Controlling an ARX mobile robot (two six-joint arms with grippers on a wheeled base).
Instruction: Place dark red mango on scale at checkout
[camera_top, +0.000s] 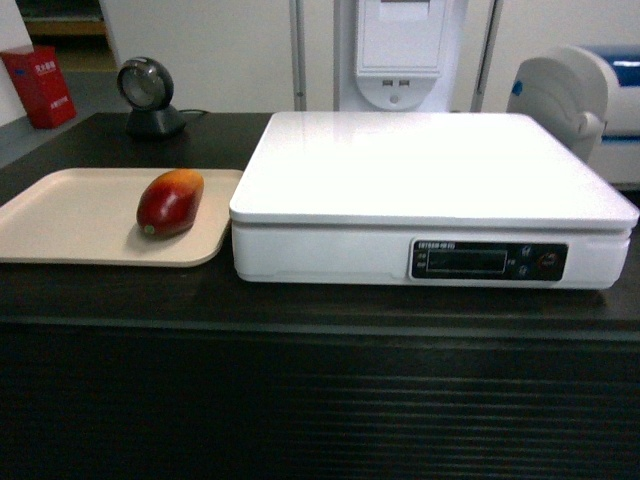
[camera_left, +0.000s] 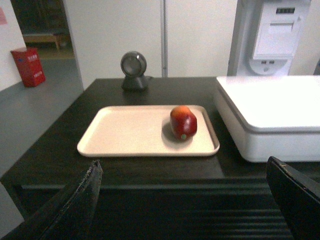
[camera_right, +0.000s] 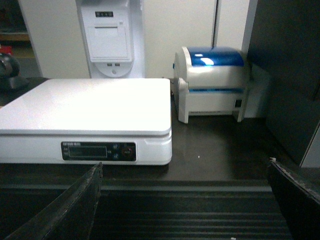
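The dark red mango lies on the beige tray, well beyond the released left end effector, left of the scale.

Beige tray is lying flat at left. Round black scanner is standing behind it, upright. White-and-blue printer is sitting at right rear. White wall unit is showing behind. Red box is standing on floor, far left.
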